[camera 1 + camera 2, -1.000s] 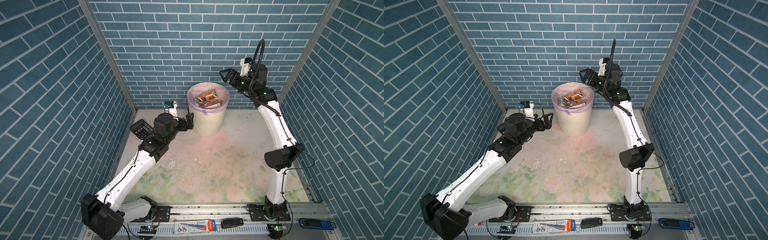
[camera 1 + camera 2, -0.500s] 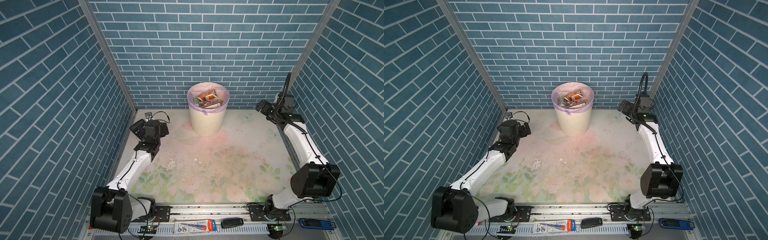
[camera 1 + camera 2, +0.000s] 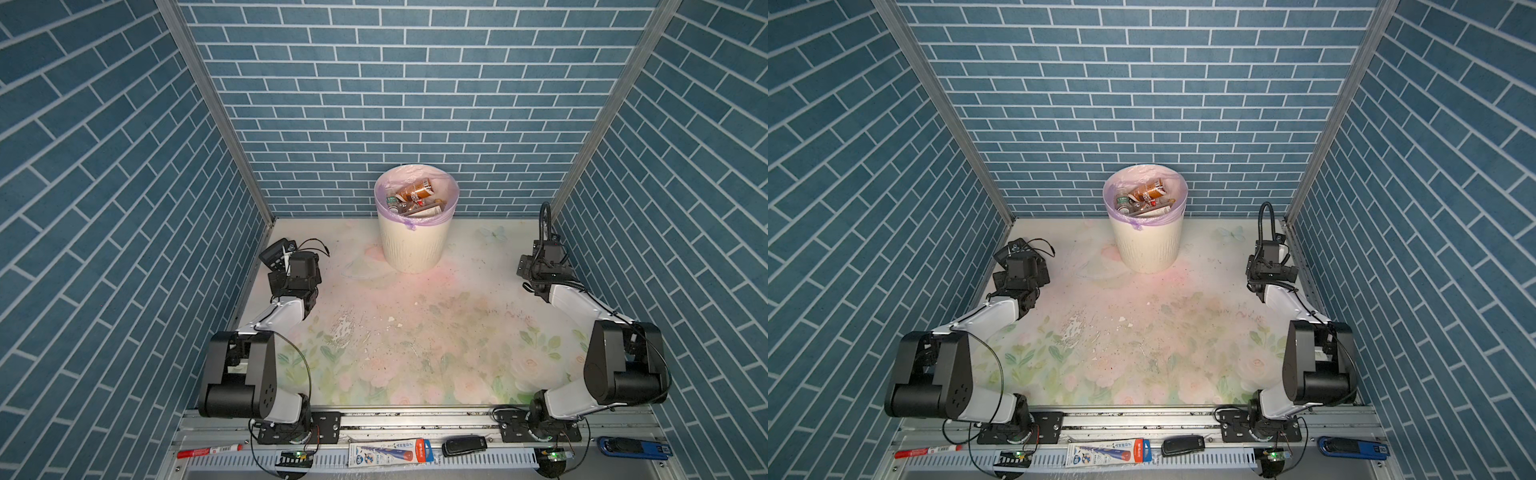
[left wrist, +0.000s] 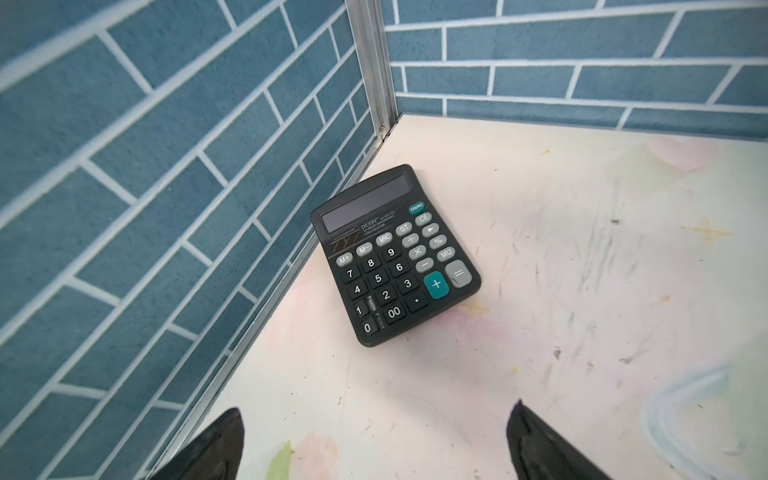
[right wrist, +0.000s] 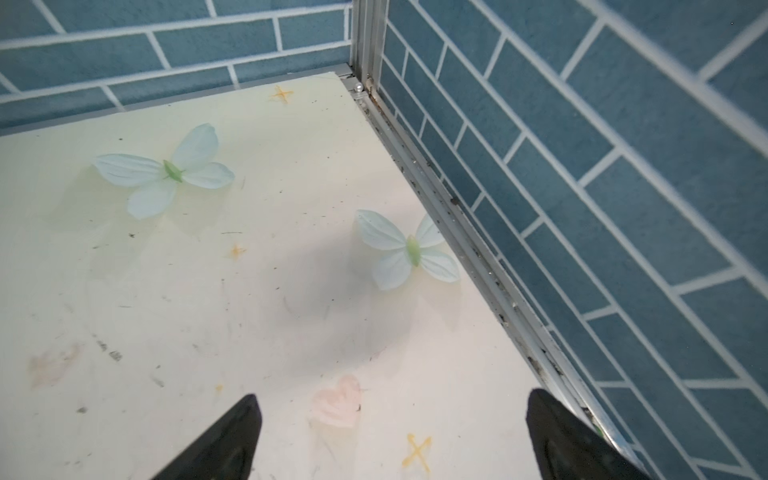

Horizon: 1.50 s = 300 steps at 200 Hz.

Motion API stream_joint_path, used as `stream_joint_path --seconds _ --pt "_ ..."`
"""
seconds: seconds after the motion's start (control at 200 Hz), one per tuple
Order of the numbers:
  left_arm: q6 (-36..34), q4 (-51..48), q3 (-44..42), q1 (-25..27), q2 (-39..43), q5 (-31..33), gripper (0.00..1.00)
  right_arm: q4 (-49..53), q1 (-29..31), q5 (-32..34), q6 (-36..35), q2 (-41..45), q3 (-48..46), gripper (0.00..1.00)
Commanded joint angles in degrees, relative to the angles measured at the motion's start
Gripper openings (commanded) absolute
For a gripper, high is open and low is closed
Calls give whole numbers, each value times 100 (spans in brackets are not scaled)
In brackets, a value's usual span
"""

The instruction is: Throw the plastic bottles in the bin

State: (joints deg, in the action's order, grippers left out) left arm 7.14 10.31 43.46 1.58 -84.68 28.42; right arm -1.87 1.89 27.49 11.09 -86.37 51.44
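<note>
Cream bin [image 3: 411, 249], lilac bag [image 3: 379, 199], seemingly brown-labelled bottle [image 3: 415, 192]

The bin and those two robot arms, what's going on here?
The bin by the back wall already holds plastic bottles; none show on the table. Both arms sit low at the sides, the left end effector and right end effector open and empty. The left one faces a black calculator by the wall.

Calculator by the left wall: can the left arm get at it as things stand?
Probably yes. The calculator lies flat just ahead of the left gripper, jaws open and empty, with only bare table between them.
</note>
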Motion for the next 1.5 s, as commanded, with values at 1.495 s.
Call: stream_joint_path --seconds 1.495 --pt "-898 4190 -2264 272 -288 -1076 99 -5798 119 -1025 -952 -245 -3351 99"
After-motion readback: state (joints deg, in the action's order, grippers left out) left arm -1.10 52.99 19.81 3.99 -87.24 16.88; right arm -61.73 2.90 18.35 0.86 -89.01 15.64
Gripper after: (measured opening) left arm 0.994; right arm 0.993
